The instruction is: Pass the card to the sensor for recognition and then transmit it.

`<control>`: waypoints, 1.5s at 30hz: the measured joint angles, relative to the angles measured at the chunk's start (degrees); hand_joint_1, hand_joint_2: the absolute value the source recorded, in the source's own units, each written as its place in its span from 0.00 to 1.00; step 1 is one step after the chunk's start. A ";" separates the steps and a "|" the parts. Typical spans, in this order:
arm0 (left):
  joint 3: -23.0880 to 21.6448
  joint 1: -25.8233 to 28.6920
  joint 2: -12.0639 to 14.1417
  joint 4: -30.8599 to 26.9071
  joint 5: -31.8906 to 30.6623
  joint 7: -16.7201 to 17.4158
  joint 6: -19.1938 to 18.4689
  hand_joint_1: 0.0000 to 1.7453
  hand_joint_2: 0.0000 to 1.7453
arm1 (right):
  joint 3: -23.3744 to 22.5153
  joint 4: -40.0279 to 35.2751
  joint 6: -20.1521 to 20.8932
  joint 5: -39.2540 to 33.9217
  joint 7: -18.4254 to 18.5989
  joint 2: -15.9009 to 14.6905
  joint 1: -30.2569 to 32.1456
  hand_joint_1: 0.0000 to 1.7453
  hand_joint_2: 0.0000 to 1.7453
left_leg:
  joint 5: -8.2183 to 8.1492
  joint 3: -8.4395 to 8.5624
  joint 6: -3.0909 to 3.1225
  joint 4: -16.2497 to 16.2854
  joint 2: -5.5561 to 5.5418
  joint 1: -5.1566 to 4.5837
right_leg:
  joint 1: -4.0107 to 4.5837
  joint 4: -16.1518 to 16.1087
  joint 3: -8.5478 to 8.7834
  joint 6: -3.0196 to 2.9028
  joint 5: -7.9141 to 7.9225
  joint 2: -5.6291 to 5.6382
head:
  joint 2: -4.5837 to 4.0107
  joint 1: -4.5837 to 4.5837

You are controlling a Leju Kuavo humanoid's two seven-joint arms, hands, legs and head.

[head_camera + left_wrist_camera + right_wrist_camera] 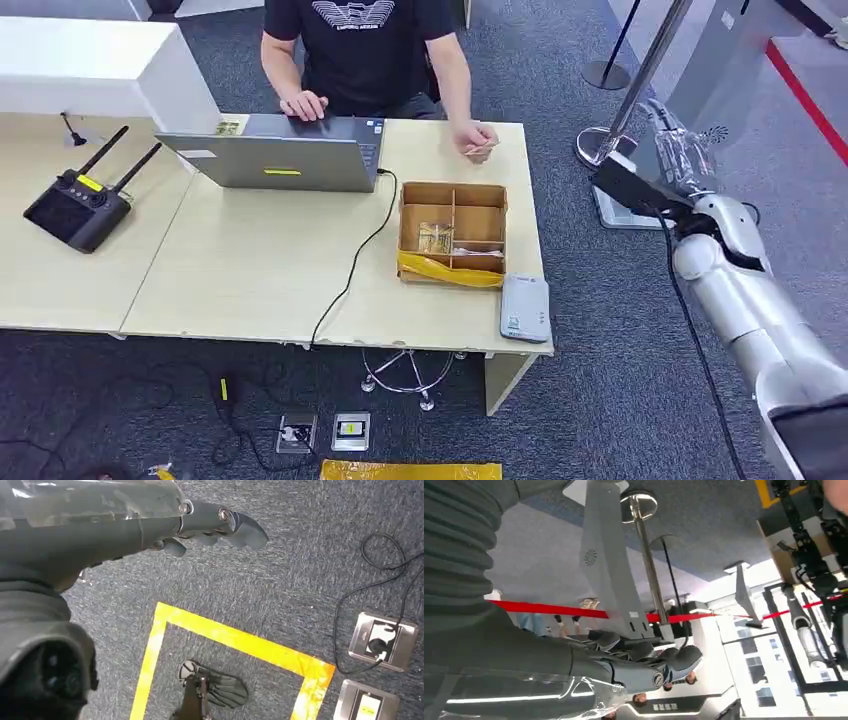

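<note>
1. Your right hand [668, 140] is raised out to the side of the table [250, 270], well clear of it; in the right wrist view the fingers [644, 652] lie loosely curled with nothing between them, so it looks ready to receive rather than to carry
2. Your left hand [210, 527] hangs over the carpet above the yellow tape [235, 640]; its fingers are half curled, close together, holding nothing, which reads as parked
3. The card [481, 150] appears to be the thin pale slip in the person's hand [474, 136] at the table's far right edge; it is too small to be sure
4. The sensor [525, 308] lies flat at the near right corner, just beside the box [452, 233], probably so your right arm can reach it
5. Judged from this, no card is in your grasp yet; taking it from the person looks like the next step
6. The laptop [280, 155] and its cable [355, 265] sit left of the box, away from that reach
</note>
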 joint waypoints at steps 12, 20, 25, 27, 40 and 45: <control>0.00 -0.11 0.04 0.00 0.39 0.96 0.15 0.00 0.00 | 5.95 3.15 -4.59 3.72 -0.76 6.95 -2.47 0.00 1.00 | 0.01 -0.02 -0.01 0.00 0.04 0.03 | 0.04 0.04 -0.04 -0.03 0.01 0.05 | 0.00 0.02; 0.00 -0.11 0.04 0.00 0.39 0.96 0.28 0.00 0.00 | 6.61 4.09 -5.10 3.83 -0.74 7.93 -2.80 0.00 1.00 | 0.01 -0.02 -0.01 0.00 0.04 0.03 | 0.04 0.04 -0.04 -0.03 0.01 0.06 | 0.00 0.02; 0.00 -0.15 0.07 0.00 0.39 0.98 1.31 0.00 0.00 | 8.18 7.19 -6.80 4.79 -0.55 11.45 -3.26 0.00 1.00 | 0.01 -0.01 -0.01 0.00 0.04 0.03 | 0.04 0.04 -0.06 -0.03 0.02 0.08 | 0.00 0.02; 0.00 -0.12 0.07 0.00 0.39 1.03 1.49 0.00 0.00 | 8.37 7.67 -7.13 4.96 -0.44 11.84 -3.42 0.00 1.00 | 0.01 -0.01 -0.01 0.00 0.04 0.03 | 0.04 0.04 -0.06 -0.03 0.02 0.07 | 0.00 0.02; 0.00 -0.14 0.07 -0.17 0.26 1.97 1.84 0.00 0.00 | 8.64 10.16 -8.90 5.86 -0.44 12.76 -3.73 1.00 1.00 | 0.01 0.00 -0.01 0.01 0.05 0.03 | 0.03 0.03 -0.07 -0.03 0.02 0.09 | 0.00 0.02; 0.00 -0.15 0.07 -0.17 0.24 1.97 1.97 0.00 0.00 | 8.61 10.73 -9.01 5.88 -0.81 12.78 -3.92 1.00 1.00 | 0.01 0.01 -0.01 0.01 0.05 0.03 | 0.03 0.04 -0.07 -0.03 0.02 0.09 | 0.00 0.02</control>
